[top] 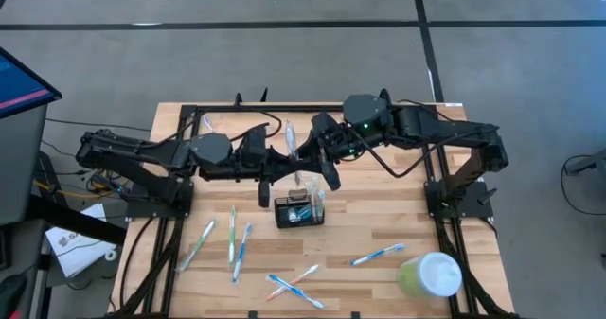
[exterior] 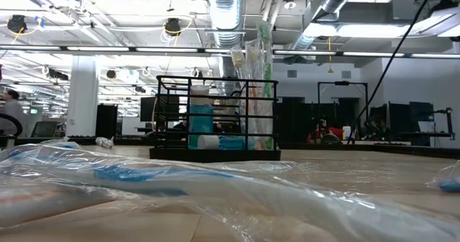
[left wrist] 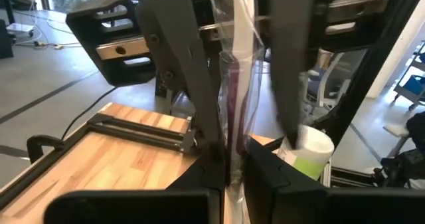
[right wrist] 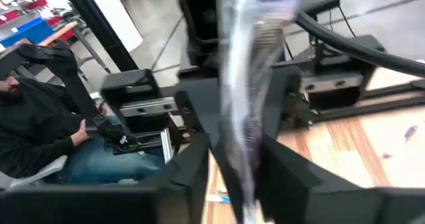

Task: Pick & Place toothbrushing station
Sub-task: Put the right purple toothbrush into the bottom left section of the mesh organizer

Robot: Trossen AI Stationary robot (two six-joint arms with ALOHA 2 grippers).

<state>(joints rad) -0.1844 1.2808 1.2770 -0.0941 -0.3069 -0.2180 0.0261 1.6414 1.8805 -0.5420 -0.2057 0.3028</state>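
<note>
- The toothbrushing station point(top: 299, 210), a small black box-shaped holder with wrapped brushes standing in it, sits on the wooden bench point(top: 379, 224) just left of the high view's centre, below where the two arms meet.
- The left arm stretches level from the left edge of the bench toward the centre; its left end effector point(top: 290, 151) is clenched on a plastic-wrapped toothbrush point(top: 290, 139), which lies along the picture's vertical above the station.
- In the left wrist view the wrapped brush point(left wrist: 240, 84) runs up between the two dark fingers point(left wrist: 199, 151), which press against it.
- The right arm folds in from the right side of the bench, elbow bent, with its forearm pointing left; the right end effector point(top: 327, 158) is just right of the same wrapped brush.
- In the right wrist view the wrapper point(right wrist: 249, 84) stands between that arm's fingers point(right wrist: 192, 164); whether they pinch it or only flank it I cannot tell.
- Loose wrapped toothbrushes point(top: 237, 243) lie scattered across the lower part of the bench.
- A pale green cup with a white lid point(top: 431, 275) lies near the lower right corner.
- In the low view the station point(exterior: 215, 123) stands mid-frame behind crumpled wrappers point(exterior: 144, 184).
- A seated person point(right wrist: 46, 124) shows at the left of the right wrist view.
</note>
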